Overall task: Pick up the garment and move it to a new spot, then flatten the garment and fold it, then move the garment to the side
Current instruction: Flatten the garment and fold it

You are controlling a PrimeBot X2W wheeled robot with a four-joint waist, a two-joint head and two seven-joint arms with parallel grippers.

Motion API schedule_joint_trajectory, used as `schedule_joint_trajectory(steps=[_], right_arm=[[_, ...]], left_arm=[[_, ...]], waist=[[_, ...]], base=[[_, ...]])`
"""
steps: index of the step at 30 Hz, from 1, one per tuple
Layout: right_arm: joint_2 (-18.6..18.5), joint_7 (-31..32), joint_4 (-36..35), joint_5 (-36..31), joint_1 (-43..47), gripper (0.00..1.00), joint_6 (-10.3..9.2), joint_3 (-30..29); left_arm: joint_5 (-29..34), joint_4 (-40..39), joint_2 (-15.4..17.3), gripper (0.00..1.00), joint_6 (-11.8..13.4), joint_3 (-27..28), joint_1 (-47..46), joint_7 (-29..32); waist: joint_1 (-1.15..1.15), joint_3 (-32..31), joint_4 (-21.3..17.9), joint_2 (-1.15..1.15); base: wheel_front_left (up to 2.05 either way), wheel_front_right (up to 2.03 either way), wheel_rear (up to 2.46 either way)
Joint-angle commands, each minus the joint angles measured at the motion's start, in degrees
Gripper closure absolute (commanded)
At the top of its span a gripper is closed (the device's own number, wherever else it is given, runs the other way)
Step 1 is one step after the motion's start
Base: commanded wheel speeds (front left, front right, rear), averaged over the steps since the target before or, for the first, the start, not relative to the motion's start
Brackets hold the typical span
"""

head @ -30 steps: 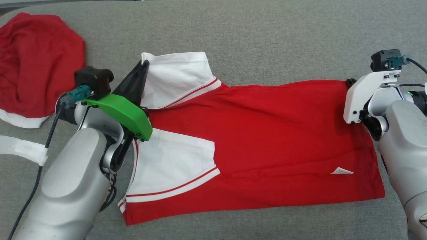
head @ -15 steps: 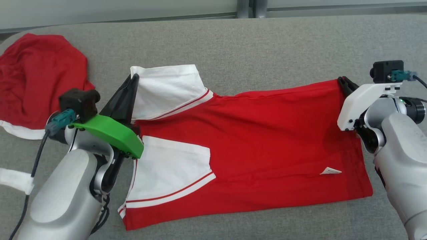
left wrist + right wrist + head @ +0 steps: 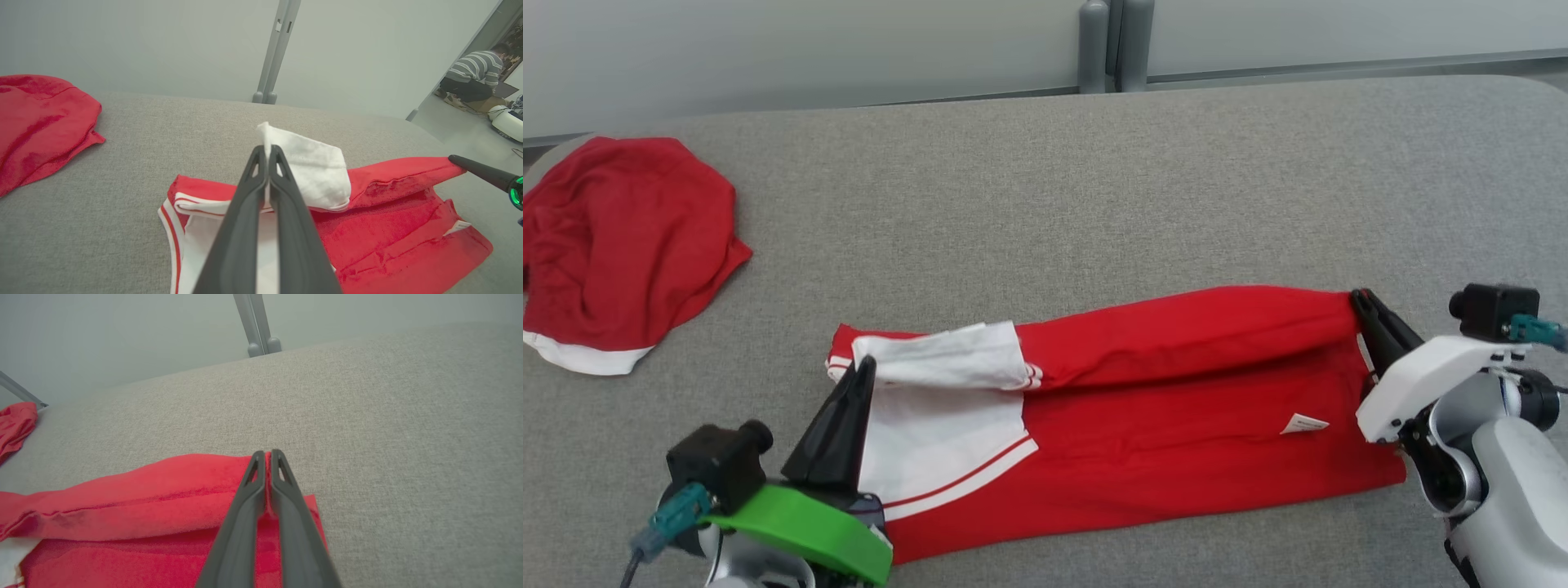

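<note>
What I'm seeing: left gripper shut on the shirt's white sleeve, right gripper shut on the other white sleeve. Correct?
Not quite. The right gripper is shut on a red corner of the shirt, not a sleeve; the right wrist view shows it. The left gripper is on the white sleeve.

The garment (image 3: 1176, 425) lay across the near part of the table (image 3: 1094, 188); a bunched cloth (image 3: 621, 245) lay well apart, far left.
</note>
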Motion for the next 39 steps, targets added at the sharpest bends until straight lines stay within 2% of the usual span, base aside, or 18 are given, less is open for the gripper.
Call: schedule_joint_trajectory(steps=[1, 5, 16, 17, 18, 19, 20, 21, 29, 34, 39], right_arm=[[0.6, -0.2, -1.6, -0.2, 2.7, 1.00, -0.06, -1.1], [2.3, 0.8, -5.1, -0.8, 8.3, 1.00, -0.05, -4.2], [4.4, 1.1, -6.1, -3.9, 11.2, 1.00, -0.05, -6.7], [4.5, 0.9, -6.0, -4.2, 11.5, 0.87, -0.04, -6.6], [4.6, 0.6, -5.9, -4.5, 11.9, 0.73, -0.05, -6.6], [4.7, 0.3, -5.9, -4.8, 12.3, 0.55, -0.05, -6.5], [4.7, -0.2, -6.0, -5.0, 12.7, 0.10, -0.05, -6.7], [4.7, -0.6, -6.1, -5.2, 13.2, 0.00, -0.05, -6.9], [5.7, -3.3, -7.1, -7.8, 17.8, 0.00, -0.04, -11.3], [7.2, -3.9, -8.1, -9.6, 19.5, 0.00, -0.04, -14.9], [8.3, -2.6, -10.0, -10.9, 19.8, 0.00, -0.04, -16.1]], left_arm=[[-0.3, -1.7, 0.3, 1.00, 1.2, 0.1, 3.1, -0.5], [-1.4, -3.2, -0.7, 1.00, 3.4, -0.9, 9.4, -1.3], [-3.3, 3.1, -3.3, 1.00, 2.4, -2.1, 12.3, -3.4], [-3.4, 4.2, -3.3, 1.00, 2.2, -2.3, 12.4, -3.4], [-3.5, 5.2, -3.3, 0.84, 2.0, -2.2, 12.4, -3.7], [-3.8, 6.0, -3.5, 0.60, 1.8, -2.1, 12.5, -4.0], [-3.8, 6.7, -3.7, 0.20, 1.9, -1.9, 12.8, -4.4], [-4.0, 7.2, -3.8, 0.00, 2.0, -1.5, 13.1, -4.7], [-5.8, 7.0, -3.3, 0.00, 2.9, 0.8, 15.8, -6.4], [-4.4, 4.4, -3.1, 0.00, 4.0, 2.6, 14.9, -7.7], [-2.1, 3.0, -3.2, 0.00, 4.6, 2.1, 12.0, -7.9]], waist=[[0.00, -0.6, 0.1, 0.18], [0.00, -1.3, 0.4, 0.18], [0.00, -1.7, 0.2, 0.18], [0.00, -1.8, 0.1, 0.18], [0.00, -1.9, 0.1, 0.18], [0.00, -2.0, 0.0, 0.18], [0.00, -2.0, 0.0, 0.18], [0.00, -2.1, -0.1, 0.18], [0.00, -2.7, -0.8, 0.18], [0.00, -3.8, -1.1, 0.18], [0.00, -5.5, -1.4, 0.18]], base=[[0.00, 0.00, 0.00], [0.00, 0.00, 0.00], [0.00, 0.00, 0.00], [0.00, 0.00, 0.00], [0.00, 0.00, 0.00], [0.00, 0.00, 0.00], [0.00, 0.00, 0.00], [0.00, 0.00, 0.00], [0.00, 0.00, 0.00], [0.00, 0.00, 0.00], [0.00, 0.00, 0.00]])
